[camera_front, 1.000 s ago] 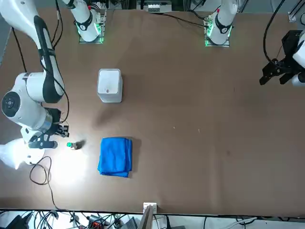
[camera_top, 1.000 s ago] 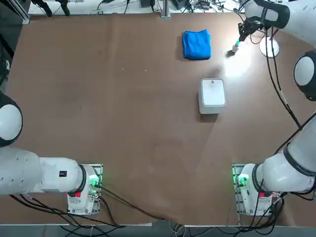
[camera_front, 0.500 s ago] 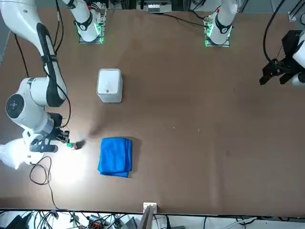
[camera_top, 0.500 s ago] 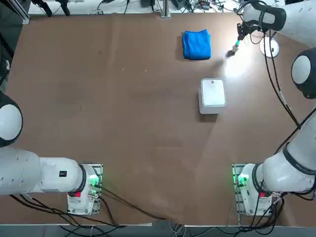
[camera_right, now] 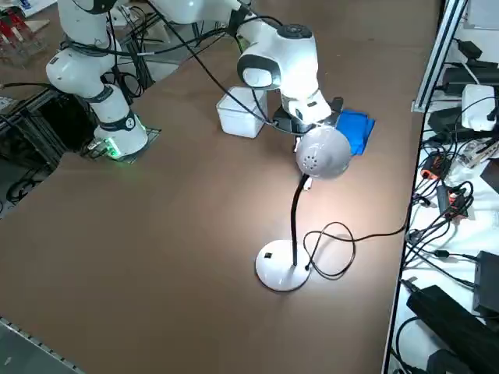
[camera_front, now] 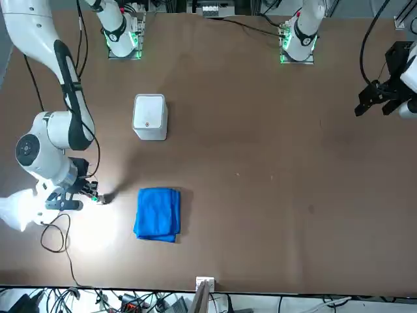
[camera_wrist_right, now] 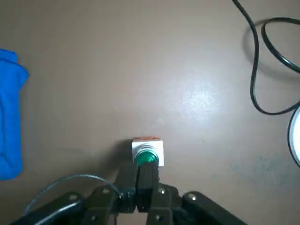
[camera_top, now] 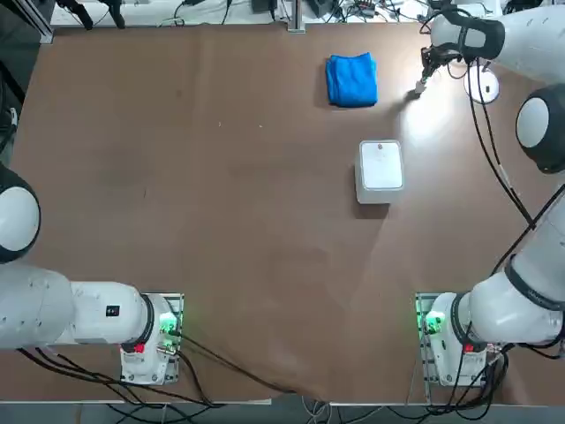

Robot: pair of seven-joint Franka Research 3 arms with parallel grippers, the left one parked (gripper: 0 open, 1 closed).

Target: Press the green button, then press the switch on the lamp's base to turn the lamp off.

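The green button, a tiny grey knob with a green top, stands on the brown table at the far right, lit by the lamp. My right gripper is shut, and its joined fingertips reach the edge of the button's green top. From overhead the gripper covers the button; from the front the button peeks out beside the gripper. The lamp's base, a round white disc, lies just right of the gripper. The lamp's head glows and hides the fingers in the side view.
A folded blue cloth lies left of the button. A white rounded-square box sits nearer the robot. The lamp's black cord loops on the table near the base. The table's far edge with cables is close behind.
The right gripper has come down and shifted toward the green button, from beside it to right over it. The fingers stayed shut, and the lamp is still lit.
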